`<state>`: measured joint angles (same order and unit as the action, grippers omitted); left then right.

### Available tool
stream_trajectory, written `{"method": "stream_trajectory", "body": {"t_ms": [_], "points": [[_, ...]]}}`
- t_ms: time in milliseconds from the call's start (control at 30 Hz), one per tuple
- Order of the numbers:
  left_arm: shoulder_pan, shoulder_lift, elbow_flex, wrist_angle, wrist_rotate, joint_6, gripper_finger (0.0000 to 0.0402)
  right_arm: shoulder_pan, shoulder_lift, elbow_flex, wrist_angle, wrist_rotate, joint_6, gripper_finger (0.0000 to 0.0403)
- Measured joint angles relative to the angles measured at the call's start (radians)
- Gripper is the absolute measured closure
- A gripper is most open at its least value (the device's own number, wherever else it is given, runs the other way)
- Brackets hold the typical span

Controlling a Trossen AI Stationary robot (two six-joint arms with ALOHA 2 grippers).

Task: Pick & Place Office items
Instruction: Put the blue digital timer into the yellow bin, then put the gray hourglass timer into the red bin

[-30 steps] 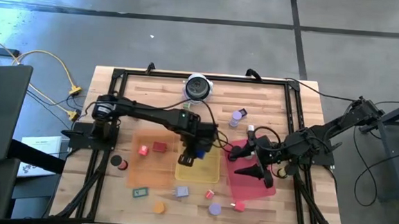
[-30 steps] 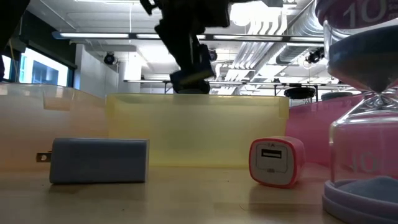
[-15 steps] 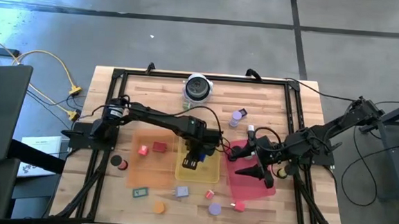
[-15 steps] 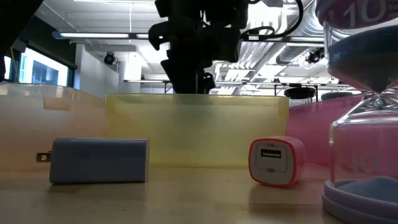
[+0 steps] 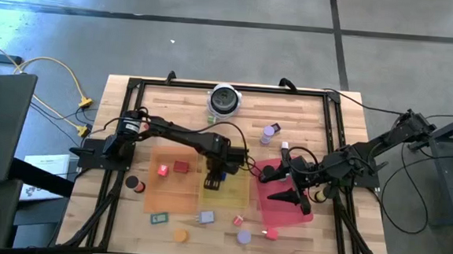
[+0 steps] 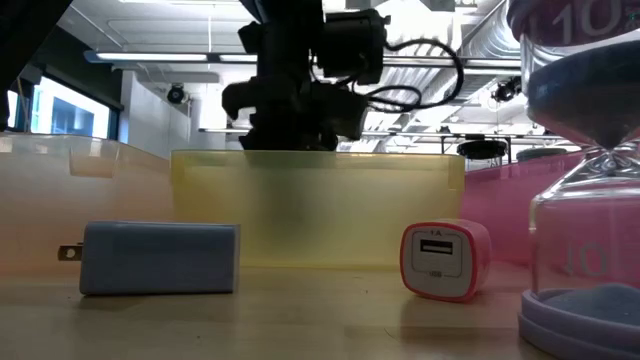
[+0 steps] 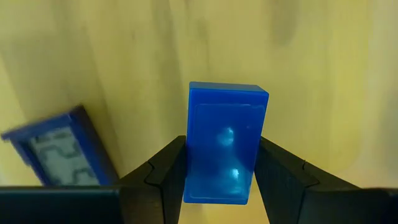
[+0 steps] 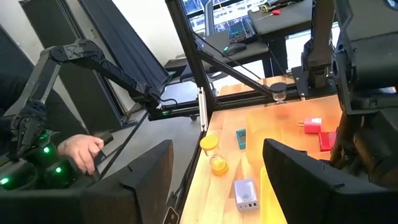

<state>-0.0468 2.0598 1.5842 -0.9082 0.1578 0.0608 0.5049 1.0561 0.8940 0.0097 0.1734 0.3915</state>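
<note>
A blue block (image 7: 225, 143) sat clamped between the fingers (image 7: 166, 177) of the left tool (image 5: 213, 173), low inside the yellow tray (image 5: 238, 195) at the worktop's (image 5: 173, 100) middle, with a second blue piece (image 7: 59, 152) lying on the tray floor just beside it. The right tool (image 5: 279, 195) hung over the red tray (image 5: 296, 218) toward the worktop's right edge, fingers (image 8: 146, 180) spread with nothing between them. Near the front edge lay a grey charger (image 6: 160, 257) and a pink one (image 6: 445, 258).
</note>
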Motion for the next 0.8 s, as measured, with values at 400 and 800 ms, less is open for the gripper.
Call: {"method": "stream_trajectory", "body": {"t_ms": [400,800], "points": [[-0.02,0.0,-0.015,0.01,-0.065,-0.072,0.0229,-0.001,0.0,0.0,-0.004,0.002,-0.003,0.0165],[-0.034,0.0,-0.015,0.007,-0.086,-0.079,0.0179,-0.001,0.0,0.0,-0.004,0.011,0.003,0.0165]]}}
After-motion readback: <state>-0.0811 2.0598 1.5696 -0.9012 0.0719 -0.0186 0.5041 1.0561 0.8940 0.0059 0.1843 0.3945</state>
